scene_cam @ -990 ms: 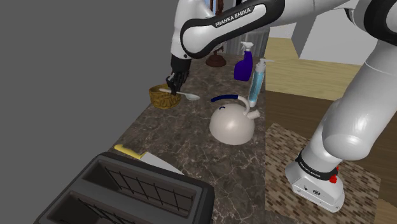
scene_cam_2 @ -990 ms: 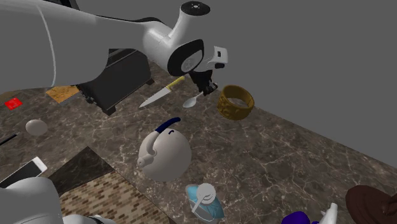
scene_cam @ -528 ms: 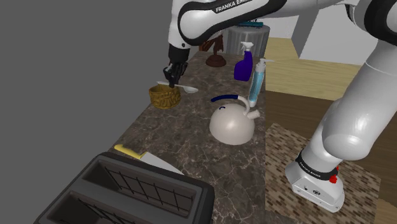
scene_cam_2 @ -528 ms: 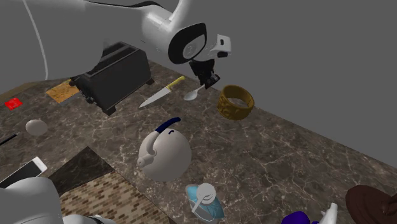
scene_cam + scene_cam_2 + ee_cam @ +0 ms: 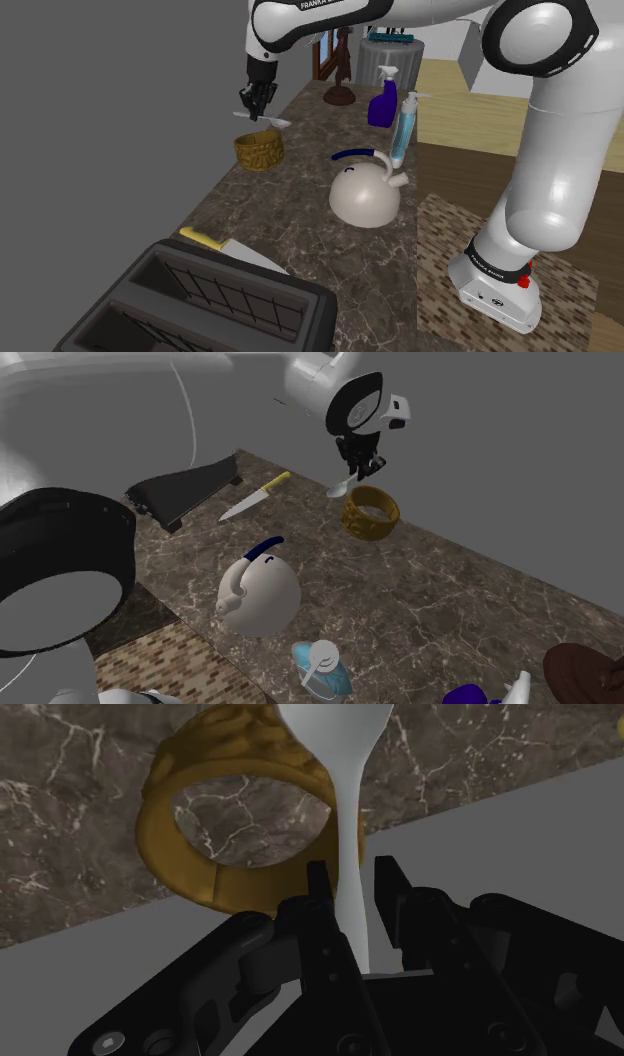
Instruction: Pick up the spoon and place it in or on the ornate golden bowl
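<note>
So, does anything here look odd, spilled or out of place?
One thing: the golden bowl seems to have no bottom; the dark veined counter shows through its middle. Nothing looks spilled, and the spoon is clasped in the tool.

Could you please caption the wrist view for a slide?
Gripper clasping the white spoon by its handle above the ornate golden bowl.

The slim spoon [image 5: 350, 794] is plain white; the two-finger gripper [image 5: 351, 872] all black. The round ornate bowl [image 5: 365, 525] is golden-brown with a raised carved pattern. Under the bowl, the stone countertop [image 5: 450, 602] is dark brown, veined pale. Near the bowl, the domed kettle [image 5: 262, 592] is off-white, navy-handled; the knife [image 5: 250, 498] yellow-handled, grey-bladed.
</note>
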You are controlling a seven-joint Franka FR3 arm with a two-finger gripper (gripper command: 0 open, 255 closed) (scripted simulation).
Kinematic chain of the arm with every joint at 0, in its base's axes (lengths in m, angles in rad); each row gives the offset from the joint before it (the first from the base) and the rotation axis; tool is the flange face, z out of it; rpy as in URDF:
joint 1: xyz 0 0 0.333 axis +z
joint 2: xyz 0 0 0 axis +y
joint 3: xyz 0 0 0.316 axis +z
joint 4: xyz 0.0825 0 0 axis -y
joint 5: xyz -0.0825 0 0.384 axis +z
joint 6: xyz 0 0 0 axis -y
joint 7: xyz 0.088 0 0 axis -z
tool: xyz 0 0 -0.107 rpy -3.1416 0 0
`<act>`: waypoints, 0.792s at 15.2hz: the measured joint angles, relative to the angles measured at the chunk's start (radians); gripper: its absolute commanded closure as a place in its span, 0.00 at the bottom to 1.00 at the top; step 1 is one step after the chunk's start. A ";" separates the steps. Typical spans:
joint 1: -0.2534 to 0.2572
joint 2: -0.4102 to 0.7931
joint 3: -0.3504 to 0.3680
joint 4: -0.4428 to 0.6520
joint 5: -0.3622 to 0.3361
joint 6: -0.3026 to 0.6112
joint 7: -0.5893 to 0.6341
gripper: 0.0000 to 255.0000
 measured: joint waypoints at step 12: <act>0.000 0.224 -0.018 0.250 -0.030 -0.032 -0.026 1.00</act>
